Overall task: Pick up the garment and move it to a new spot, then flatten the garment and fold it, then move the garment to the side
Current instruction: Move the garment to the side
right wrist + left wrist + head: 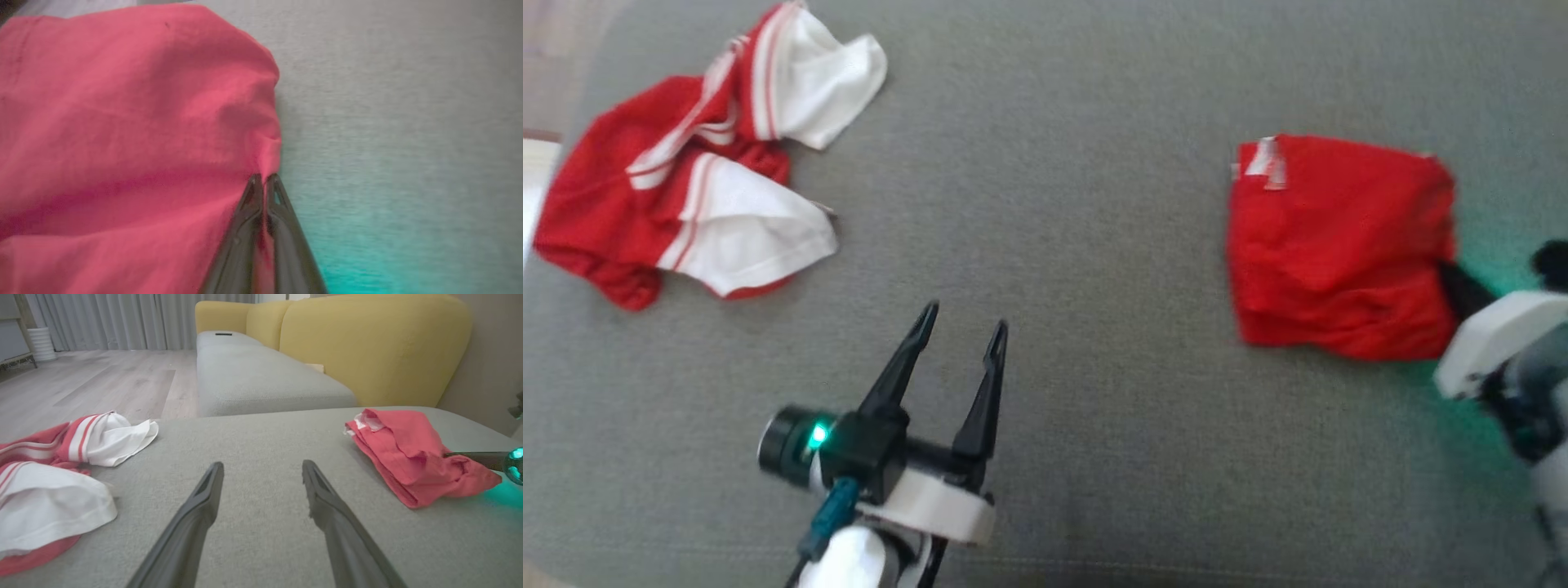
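Note:
A folded red garment (1339, 245) lies on the right of the grey cushion (1062, 204). My right gripper (1452, 279) reaches in from the right and is shut on the cloth's near right edge. In the right wrist view its fingers (264, 179) pinch a fold of the red fabric (122, 122). The left wrist view shows the same garment (408, 453) with that dark finger (470, 456) at its right end. My left gripper (964, 325) hovers open over the cushion's middle, well left of the garment, with nothing between its fingers (204, 498).
A crumpled red-and-white garment (686, 163) lies at the cushion's far left (61, 465). Beyond the cushion are a grey sofa seat (253, 375), a yellow backrest (367, 347), wood floor (102, 384) and a white ribbed bin (41, 343).

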Tool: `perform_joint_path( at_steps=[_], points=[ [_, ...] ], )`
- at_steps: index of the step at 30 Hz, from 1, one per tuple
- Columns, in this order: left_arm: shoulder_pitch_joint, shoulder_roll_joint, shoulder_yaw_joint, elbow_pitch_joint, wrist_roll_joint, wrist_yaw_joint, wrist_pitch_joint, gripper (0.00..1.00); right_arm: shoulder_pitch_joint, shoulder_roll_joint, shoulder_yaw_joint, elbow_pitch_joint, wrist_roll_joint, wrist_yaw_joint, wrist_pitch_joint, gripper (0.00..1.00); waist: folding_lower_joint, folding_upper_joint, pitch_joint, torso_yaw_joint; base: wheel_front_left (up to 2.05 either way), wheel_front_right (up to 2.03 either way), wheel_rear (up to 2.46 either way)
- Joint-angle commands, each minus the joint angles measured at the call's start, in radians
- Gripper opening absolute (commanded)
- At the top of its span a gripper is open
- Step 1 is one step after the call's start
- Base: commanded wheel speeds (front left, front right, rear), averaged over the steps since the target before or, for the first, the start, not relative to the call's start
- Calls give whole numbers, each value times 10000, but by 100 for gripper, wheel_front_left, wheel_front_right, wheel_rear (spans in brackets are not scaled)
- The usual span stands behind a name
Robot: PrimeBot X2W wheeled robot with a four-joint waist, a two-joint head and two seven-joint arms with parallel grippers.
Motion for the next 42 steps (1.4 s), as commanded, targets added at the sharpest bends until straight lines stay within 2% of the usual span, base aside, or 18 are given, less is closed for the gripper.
perform_joint_path(
  at_steps=[1, 10, 15, 20, 30, 31, 32, 33, 37, 42],
  points=[
    [-654, -51, 153, -521, -47, 57, -92, 100, -137, -742, -37, -480, -129, 65, -107, 0, -1, 0, 521, -396, 0, 0, 0],
    [-2333, -51, -402, -1347, 20, -43, -92, 100, -256, -2906, -1509, -2007, -626, 65, -27, 0, -1, 0, 2221, -1100, 0, 0, 0],
    [-3245, -51, -828, -1769, 19, -89, -92, 100, -225, -3663, -2640, -2688, -848, 65, 112, 0, -1, 0, 3085, -1242, 0, 0, 0],
    [-3837, -51, -1126, -1903, 47, -128, -92, 100, -202, -4026, -3493, -3006, -931, 65, 67, 0, -1, 0, 3592, -1306, 0, 0, 0],
    [-4407, -51, -1305, -1815, 218, -293, -92, 100, -339, -4270, -5067, -3412, -1577, 65, 74, 0, -1, 0, 4080, -1471, 0, 0, 0],
    [-4428, -51, -1309, -1801, 215, -308, -92, 100, -377, -4269, -5180, -3407, -1720, 65, 86, 28, -1, 0, 4097, -1460, 0, 0, 0],
    [-4447, -51, -1313, -1787, 204, -320, -92, 100, -442, -4217, -5321, -3387, -1859, 65, 99, 50, -1, 0, 4104, -1444, 0, 0, 0],
    [-4461, -51, -1320, -1770, 186, -330, -92, 100, -501, -4139, -5412, -3387, -2005, 65, 113, 100, -1, 0, 4095, -1417, 0, 0, 0],
    [-4407, -51, -1275, -1641, 100, -252, -92, 100, -708, -3635, -5336, -3571, -2678, 65, -71, 100, -1, 0, 3766, -1300, 0, 0, 0],
    [-3941, -51, -892, -1335, -275, 12, -92, 100, -781, -2390, -4333, -3724, -2983, 65, -328, 100, -1, 0, 2708, -1156, 0, 0, 0]
  ],
)
